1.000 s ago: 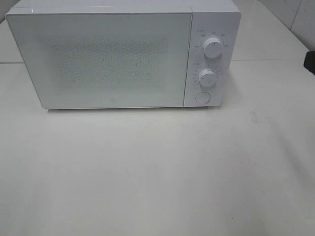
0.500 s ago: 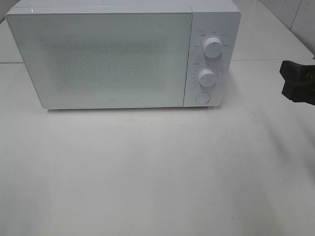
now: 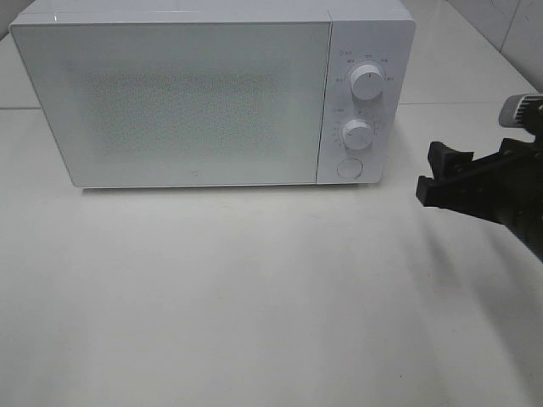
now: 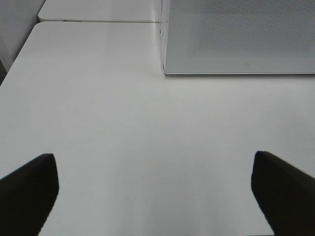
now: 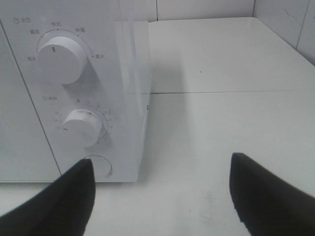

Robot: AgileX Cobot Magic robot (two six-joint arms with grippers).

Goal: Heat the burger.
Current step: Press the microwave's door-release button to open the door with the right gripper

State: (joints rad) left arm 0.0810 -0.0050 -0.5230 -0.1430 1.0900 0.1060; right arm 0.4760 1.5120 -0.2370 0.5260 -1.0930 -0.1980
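The burger is out of view in every frame. A white microwave (image 3: 170, 102) stands at the back of the table with its door closed. My right gripper (image 3: 434, 174) comes in from the right edge, open and empty, a little to the right of the control panel. In the right wrist view its black fingers (image 5: 64, 201) frame the panel's lower corner, near the round button (image 5: 97, 165). My left gripper (image 4: 155, 191) is open and empty over bare table, in front of the microwave's (image 4: 236, 39) left corner; the exterior high view does not show it.
The panel carries an upper knob (image 3: 366, 82), a lower knob (image 3: 358, 134) and a round button (image 3: 349, 168). The white table (image 3: 254, 297) stretches in front of the microwave. A tiled wall (image 3: 509, 25) rises at the back right.
My right arm has come in from the right edge and moved left and down toward the control panel. Nothing else has changed.
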